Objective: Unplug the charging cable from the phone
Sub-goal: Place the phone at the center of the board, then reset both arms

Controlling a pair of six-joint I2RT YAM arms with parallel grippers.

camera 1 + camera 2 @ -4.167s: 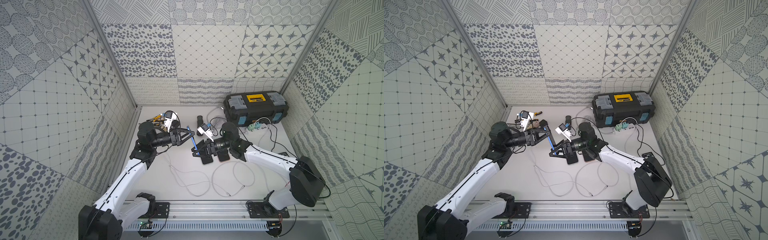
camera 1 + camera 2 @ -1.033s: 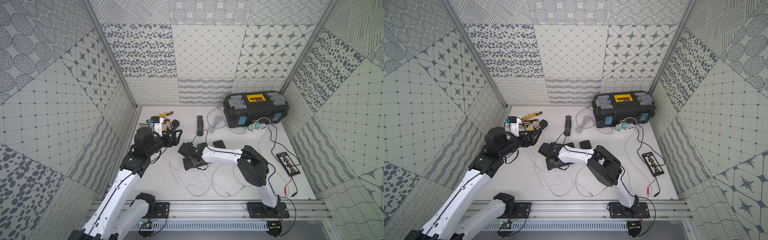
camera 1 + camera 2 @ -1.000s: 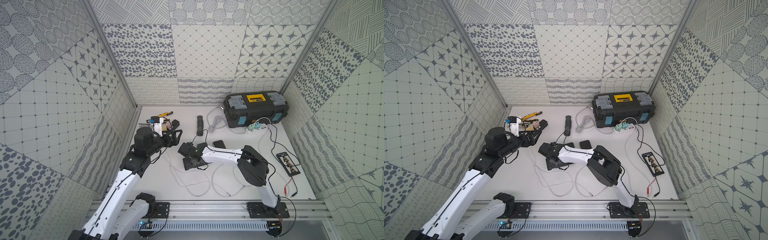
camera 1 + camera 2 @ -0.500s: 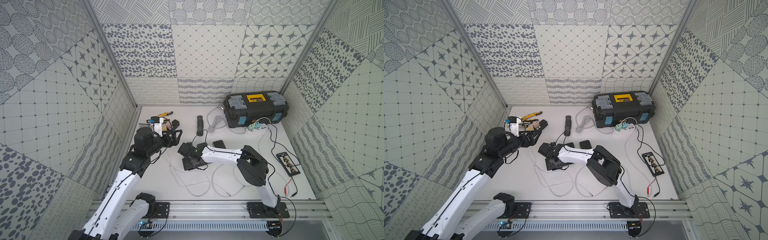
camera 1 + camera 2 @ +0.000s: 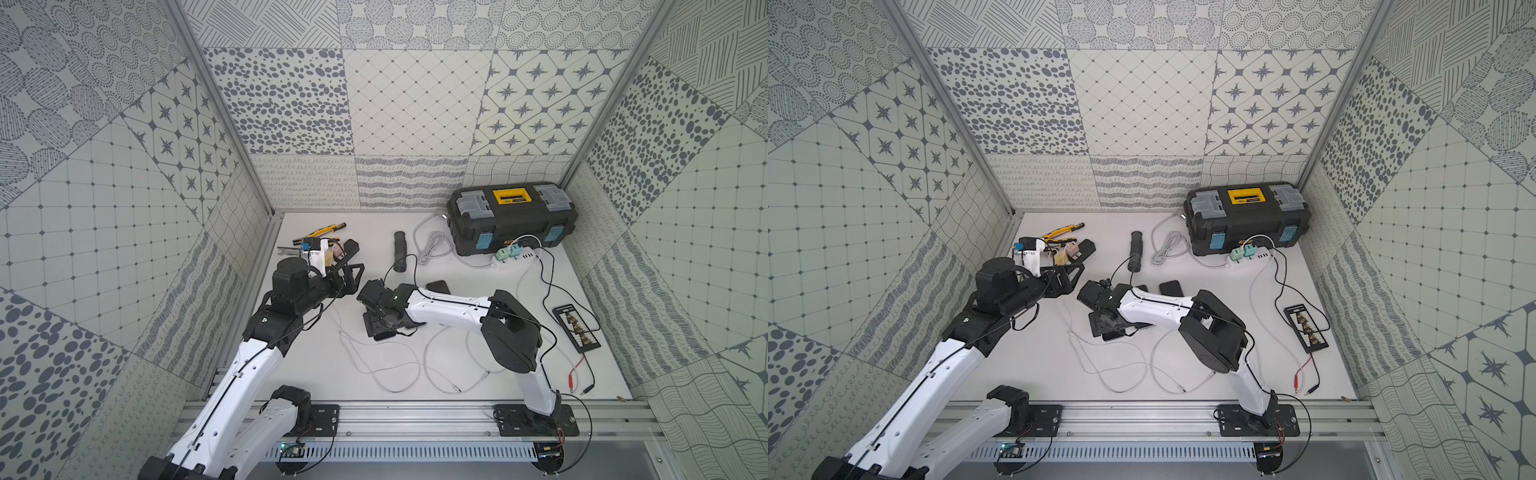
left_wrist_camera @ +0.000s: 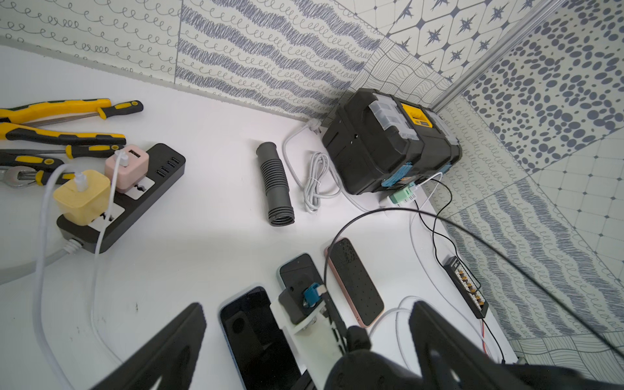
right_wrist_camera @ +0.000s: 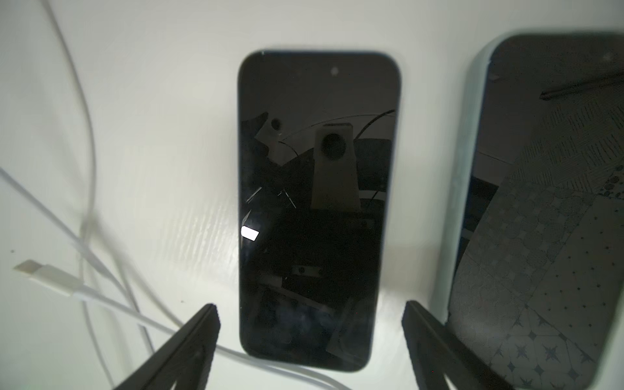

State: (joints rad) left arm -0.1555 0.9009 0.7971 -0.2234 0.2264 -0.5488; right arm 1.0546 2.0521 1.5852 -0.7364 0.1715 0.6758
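A dark-screened phone [image 7: 317, 202] lies flat on the white table. My right gripper [image 7: 309, 305] stands open low over it, one finger on each side of its near end, not touching. The white charging cable's plug [image 7: 44, 275] lies loose on the table beside the phone, out of its port. One strand of the cable runs past the phone's near end. In both top views the right gripper [image 5: 380, 328] points down at the phone [image 5: 1115, 334]. My left gripper [image 5: 353, 276] hovers open and empty to the left, facing the right wrist, as the left wrist view [image 6: 307, 305] shows.
Two more phones [image 6: 354, 280] [image 6: 299, 270] lie just to the right. A grey ribbed hose [image 5: 401, 251], a black toolbox [image 5: 513, 218] and a white power strip [image 5: 515, 255] stand at the back. A black power strip [image 6: 162, 172] with chargers and pliers [image 6: 60, 118] lie back left. Loose cables [image 5: 415, 374] cross the front.
Four seconds ago both arms were raised at the phone; now it lies on the table and the left arm has drawn back. In the last second the right jaws spread wider.
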